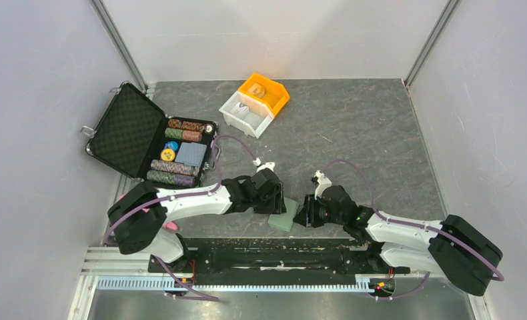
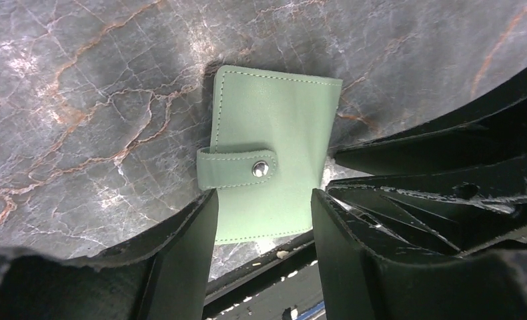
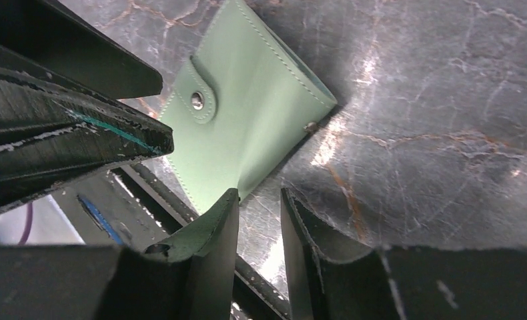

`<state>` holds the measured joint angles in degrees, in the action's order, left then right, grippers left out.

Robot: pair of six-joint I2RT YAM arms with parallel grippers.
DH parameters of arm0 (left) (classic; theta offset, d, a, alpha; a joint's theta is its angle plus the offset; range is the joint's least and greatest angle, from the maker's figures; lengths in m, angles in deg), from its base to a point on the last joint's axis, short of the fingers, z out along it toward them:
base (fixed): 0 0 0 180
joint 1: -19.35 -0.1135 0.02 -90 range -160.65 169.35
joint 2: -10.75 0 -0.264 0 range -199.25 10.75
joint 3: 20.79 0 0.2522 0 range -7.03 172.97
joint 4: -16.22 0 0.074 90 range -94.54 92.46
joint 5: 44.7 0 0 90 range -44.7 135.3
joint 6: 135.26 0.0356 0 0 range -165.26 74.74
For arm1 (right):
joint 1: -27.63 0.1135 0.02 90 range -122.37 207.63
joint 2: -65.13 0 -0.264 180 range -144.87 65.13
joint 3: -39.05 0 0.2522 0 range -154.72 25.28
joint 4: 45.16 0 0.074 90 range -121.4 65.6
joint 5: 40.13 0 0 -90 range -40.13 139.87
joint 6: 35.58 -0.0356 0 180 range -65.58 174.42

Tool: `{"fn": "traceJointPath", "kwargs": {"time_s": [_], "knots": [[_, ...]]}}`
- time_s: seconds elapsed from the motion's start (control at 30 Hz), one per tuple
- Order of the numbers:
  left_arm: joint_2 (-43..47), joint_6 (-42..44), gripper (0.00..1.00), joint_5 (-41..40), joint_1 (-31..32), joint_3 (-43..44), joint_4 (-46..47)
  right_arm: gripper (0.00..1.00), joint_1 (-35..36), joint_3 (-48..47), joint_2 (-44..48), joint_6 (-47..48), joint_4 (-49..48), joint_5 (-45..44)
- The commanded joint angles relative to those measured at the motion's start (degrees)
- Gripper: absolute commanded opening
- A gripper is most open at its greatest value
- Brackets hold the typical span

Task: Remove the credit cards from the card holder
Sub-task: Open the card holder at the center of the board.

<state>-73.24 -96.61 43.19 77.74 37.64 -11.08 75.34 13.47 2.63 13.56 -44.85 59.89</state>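
The pale green card holder [image 1: 285, 217] lies closed on the dark marbled table near its front edge, with its snap tab [image 2: 237, 169] fastened. The credit cards are hidden inside it. My left gripper [image 1: 278, 201] hovers over its left side, open, and the holder's [image 2: 274, 127] lower edge shows in the gap of this gripper [image 2: 264, 200]. My right gripper [image 1: 306, 212] sits at the holder's right side. In the right wrist view that gripper [image 3: 259, 197] is open only a little, just off the holder's [image 3: 244, 113] corner, with bare table between its jaws.
An open black case [image 1: 124, 130] with rows of poker chips [image 1: 174, 172] stands at the back left. An orange bin [image 1: 267, 90] and a white bin [image 1: 246, 115] sit at the back centre. The table's front edge and black rail [image 1: 274, 245] run just below the holder.
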Motion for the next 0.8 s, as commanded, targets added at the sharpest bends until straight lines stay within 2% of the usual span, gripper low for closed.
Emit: {"fn": "traceJointPath", "kwargs": {"time_s": [0.0,0.17,0.4,0.6,0.77], "knots": [[-3.61,4.25,0.6,-4.51,2.1,4.74,-3.69,0.32,-0.24,-1.49,-0.1,2.02,0.8,-3.22],[-8.11,5.47,0.59,-6.72,2.77,8.57,-6.7,0.31,-0.39,-0.6,0.29,2.31,0.14,-3.97],[-11.66,6.57,0.5,-7.25,3.18,10.68,-8.58,0.31,-0.76,-0.82,-0.14,2.94,-0.13,-3.71],[-12.4,7.14,0.39,-6.82,3.48,11.24,-9.4,0.31,-1.02,-0.75,-0.94,2.76,-1.17,-3.83],[-11.54,6.91,0.23,-5.73,3.48,11.1,-9.69,0.3,-1.1,-0.45,-1.88,2.1,-3.2,-3.89]]}}
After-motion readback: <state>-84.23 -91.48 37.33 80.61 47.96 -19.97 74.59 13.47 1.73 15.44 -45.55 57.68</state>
